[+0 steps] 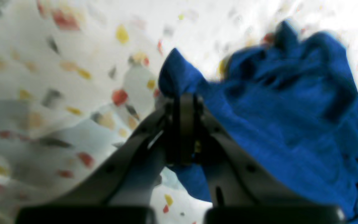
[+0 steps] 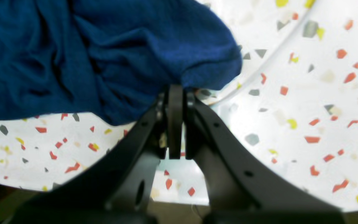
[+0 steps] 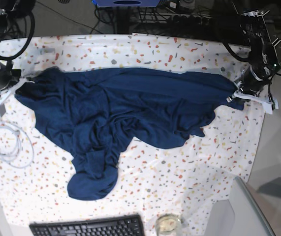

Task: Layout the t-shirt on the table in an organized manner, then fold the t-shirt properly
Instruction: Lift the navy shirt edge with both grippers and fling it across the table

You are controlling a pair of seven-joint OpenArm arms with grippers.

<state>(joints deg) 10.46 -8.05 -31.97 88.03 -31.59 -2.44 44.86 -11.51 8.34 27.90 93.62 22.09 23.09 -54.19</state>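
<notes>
Plenty of bare table (image 3: 204, 162) just inward of the left gripper (image 3: 234, 96), below the shirt (image 3: 130, 108). Near the right gripper (image 3: 13, 88), a coiled white cable (image 3: 10, 142) clutters that side.

The table (image 3: 219, 162) has a white speckled cloth. On it lie the blue t-shirt (image 3: 125, 108), a white cable (image 3: 10, 142) and a black keyboard (image 3: 88, 227).

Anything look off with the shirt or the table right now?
Yes. The t-shirt hangs stretched between both grippers but is badly bunched, with a twisted lobe trailing toward the keyboard. Nothing looks spilled or damaged.
</notes>
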